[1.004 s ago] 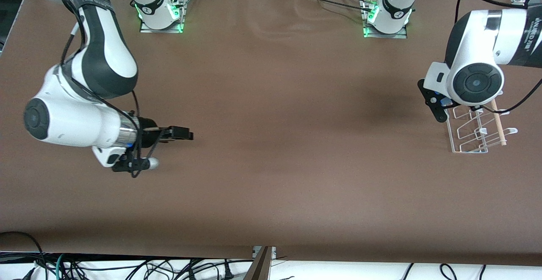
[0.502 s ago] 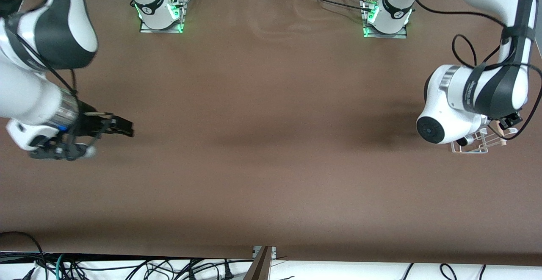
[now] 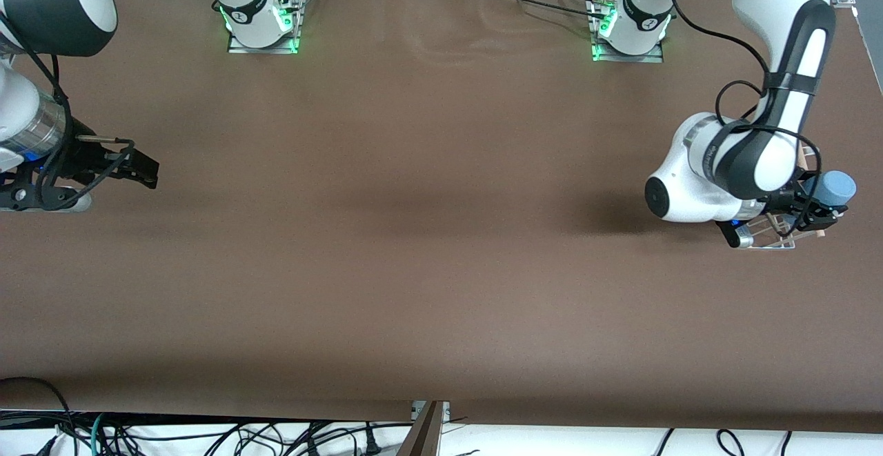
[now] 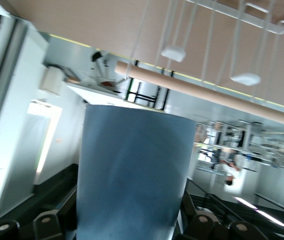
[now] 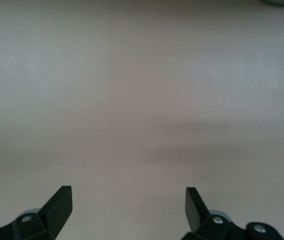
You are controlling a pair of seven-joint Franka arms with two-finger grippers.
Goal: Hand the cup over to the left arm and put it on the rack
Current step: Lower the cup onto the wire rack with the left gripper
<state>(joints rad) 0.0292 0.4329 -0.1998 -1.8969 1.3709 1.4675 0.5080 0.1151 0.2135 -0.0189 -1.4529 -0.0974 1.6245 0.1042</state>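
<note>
Two arms, left claw [image 3: 817,209] clamping cup [image 3: 831,187] over rack [image 3: 772,239], right claw [image 3: 141,170] apart, waiting.

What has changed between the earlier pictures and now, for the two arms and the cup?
The right gripper, open and empty, drew back toward the right arm's end of the table. The left arm swung round over the rack; its wrist turned, so the cup, hidden before, now shows in the left gripper, shut on it over the rack. The rack stayed where it was.
</note>
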